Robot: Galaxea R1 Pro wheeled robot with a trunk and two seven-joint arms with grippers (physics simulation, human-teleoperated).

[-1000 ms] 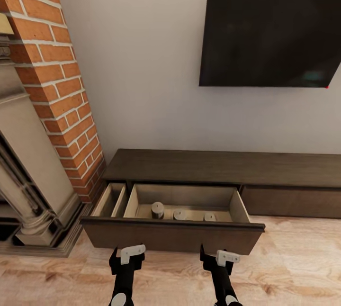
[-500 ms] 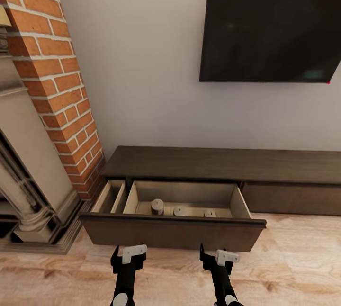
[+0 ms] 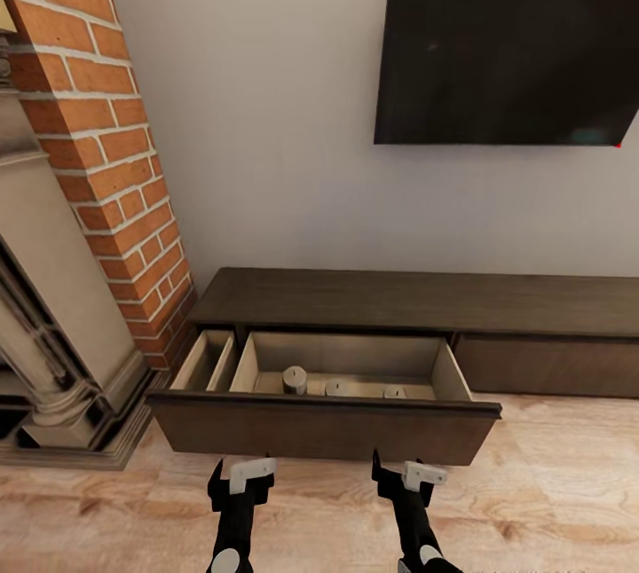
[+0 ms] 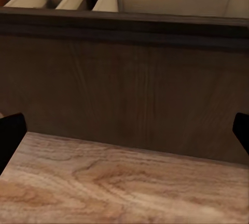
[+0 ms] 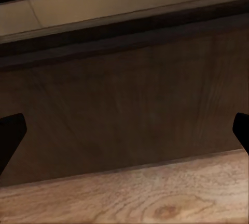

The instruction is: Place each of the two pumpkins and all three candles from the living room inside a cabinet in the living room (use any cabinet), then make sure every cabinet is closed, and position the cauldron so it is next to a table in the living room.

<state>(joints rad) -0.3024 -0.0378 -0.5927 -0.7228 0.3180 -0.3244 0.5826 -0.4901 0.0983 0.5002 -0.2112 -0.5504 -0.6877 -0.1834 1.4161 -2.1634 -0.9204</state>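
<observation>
Camera tilted since earlier, drawer unmoved | three candles (image 3: pixel 295 379) in open cabinet (image 3: pixel 325 429) drawer | my left hand (image 3: pixel 240 477), right hand (image 3: pixel 404 477) open, empty | pumpkins, closing, cauldron left

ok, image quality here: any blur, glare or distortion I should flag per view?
Head view: sharp, flat even lighting, wide-angle lean on the TV and brick column; candles small but readable. Left wrist view: soft, drawer front grain smeared. Right wrist view: softest and darkest, drawer interior dim. No glare anywhere.
</observation>
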